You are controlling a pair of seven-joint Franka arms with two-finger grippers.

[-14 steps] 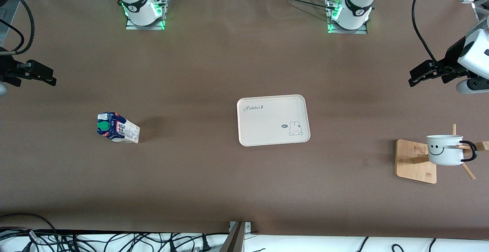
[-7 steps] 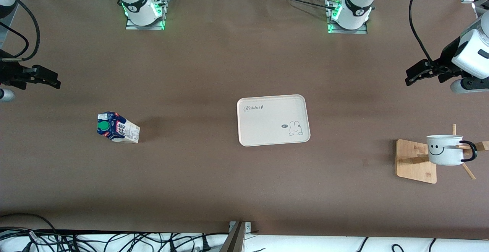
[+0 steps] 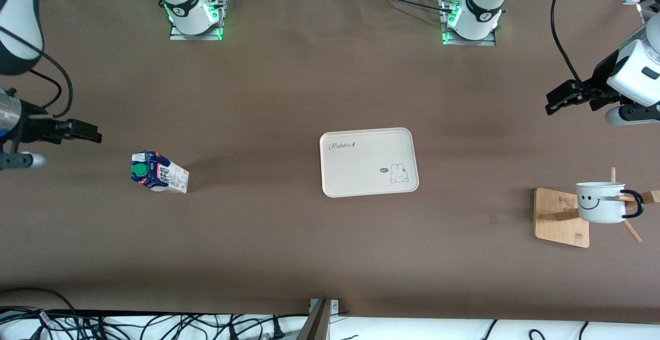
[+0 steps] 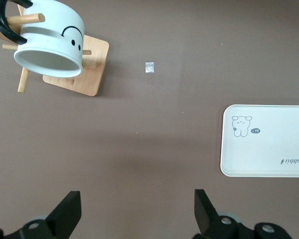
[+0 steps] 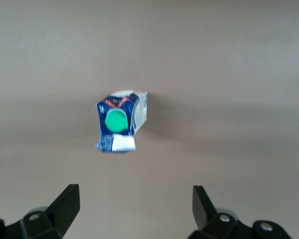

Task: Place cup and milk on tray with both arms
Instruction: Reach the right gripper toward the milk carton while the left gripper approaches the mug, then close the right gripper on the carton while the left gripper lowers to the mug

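The milk carton (image 3: 159, 172) stands on the table toward the right arm's end, blue top and green cap up; it also shows in the right wrist view (image 5: 120, 121). My right gripper (image 3: 87, 134) is open and empty, in the air beside the milk. The white smiley cup (image 3: 600, 202) hangs by its black handle on a wooden stand (image 3: 561, 217) toward the left arm's end; it shows in the left wrist view (image 4: 50, 42). My left gripper (image 3: 559, 98) is open and empty over bare table. The cream tray (image 3: 368, 162) lies mid-table, empty; it also shows in the left wrist view (image 4: 266, 144).
The wooden stand has several pegs and a square base (image 4: 77, 67). A small pale scrap (image 4: 149, 67) lies on the table between stand and tray. Cables run along the table edge nearest the camera (image 3: 154, 324).
My right gripper has moved toward the milk and nearer the front camera. My left gripper has barely moved. The milk, cup and tray have not moved.
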